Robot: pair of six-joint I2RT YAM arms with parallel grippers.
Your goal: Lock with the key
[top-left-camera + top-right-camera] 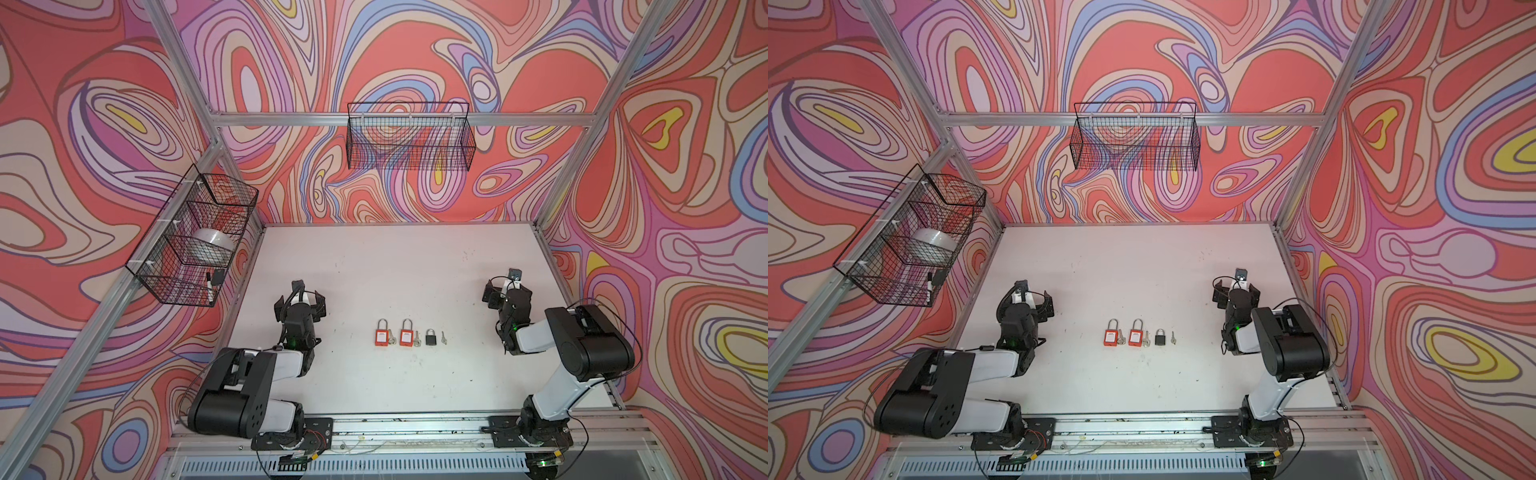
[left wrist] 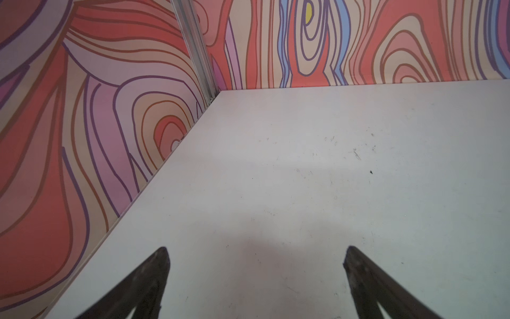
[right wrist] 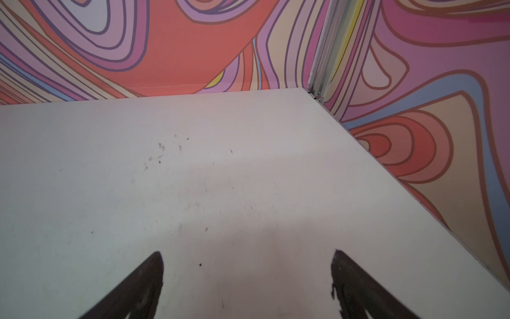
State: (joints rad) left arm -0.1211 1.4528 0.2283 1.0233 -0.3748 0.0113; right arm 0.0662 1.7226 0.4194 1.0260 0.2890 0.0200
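Note:
Three padlocks lie in a row on the white table (image 1: 395,270), seen in both top views: an orange padlock (image 1: 380,336), a second orange padlock (image 1: 406,336) and a smaller black padlock (image 1: 431,337). A silver key rests to the right of each: key (image 1: 391,340), key (image 1: 417,340), small key (image 1: 444,338). My left gripper (image 1: 301,296) (image 2: 256,248) stands open to the left of the row, over bare table. On the right, my right gripper (image 1: 505,287) (image 3: 247,252) is open as well, with nothing between its fingers. Neither wrist view shows a padlock or key.
A black wire basket (image 1: 195,237) on the left wall holds a white bowl (image 1: 212,243) and a marker. Another wire basket (image 1: 411,137) hangs on the back wall. Patterned walls and aluminium posts enclose the table on three sides.

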